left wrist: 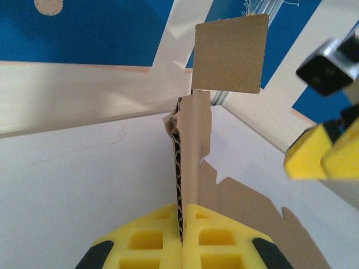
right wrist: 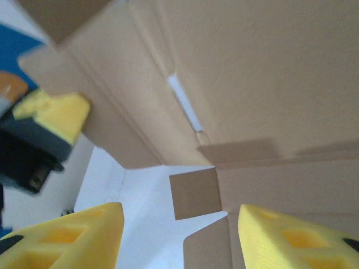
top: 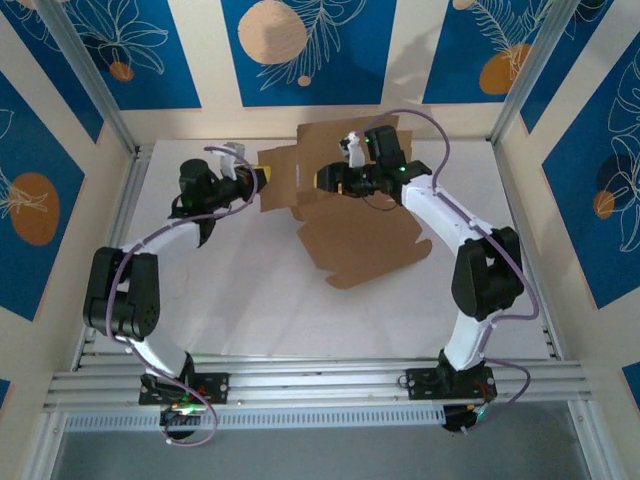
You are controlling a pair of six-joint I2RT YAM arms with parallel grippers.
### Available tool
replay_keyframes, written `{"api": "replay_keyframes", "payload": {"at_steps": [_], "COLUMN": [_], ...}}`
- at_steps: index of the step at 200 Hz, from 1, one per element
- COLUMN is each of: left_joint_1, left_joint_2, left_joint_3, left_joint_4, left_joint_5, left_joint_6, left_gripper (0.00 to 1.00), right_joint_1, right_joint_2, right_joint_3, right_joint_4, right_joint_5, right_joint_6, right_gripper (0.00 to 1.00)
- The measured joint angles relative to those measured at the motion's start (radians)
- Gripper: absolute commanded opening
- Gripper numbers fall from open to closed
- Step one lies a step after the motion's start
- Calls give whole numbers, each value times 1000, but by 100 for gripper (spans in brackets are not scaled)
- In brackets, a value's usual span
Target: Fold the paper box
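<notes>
The box [top: 365,245] lies partly folded at the far middle of the table [top: 240,300], one broad panel flat toward the near side and the rest raised toward the back wall [top: 300,60]. The left gripper [top: 258,181] is at the sheet's left edge, and from its wrist its yellow jaws are pressed together on an upright cardboard strip, whose corrugated edge [left wrist: 179,185] stands between the pads. Above that strip a square flap [left wrist: 229,53] rises against the blue and cream wall. The right gripper [top: 325,180] sits just beside the left one, over the raised part of the box, and its yellow tips [left wrist: 317,159] show at the right of the left wrist view. From the right wrist its jaws stand apart with nothing clamped between them. Brown panels lean close ahead of them, with a narrow slot [right wrist: 185,103] cut along one crease and a small tab [right wrist: 193,193] below it. The left gripper's yellow pad [right wrist: 53,115] shows at the left of that view, near the cardboard edge.
</notes>
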Motion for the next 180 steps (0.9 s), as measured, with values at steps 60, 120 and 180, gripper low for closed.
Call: {"api": "replay_keyframes", "payload": {"at_steps": [60,120,180], "left_joint_1": [-39,-41,-41], "left_joint_2": [22,35,35], "left_joint_3": [-114,-135,-145], "left_joint_4": [215,285,310], "left_joint_5": [31,47,60], "left_joint_6": [176,231,246], "left_gripper": [0,0,0], "right_joint_1": [-66,-124,-164], "right_joint_2": [0,163,246], "right_joint_3": [217,502,458], "right_joint_4": [-183,-396,-399], "right_joint_5": [177,221,159], "right_joint_6": [362,713,896], "right_gripper": [68,81,69]}}
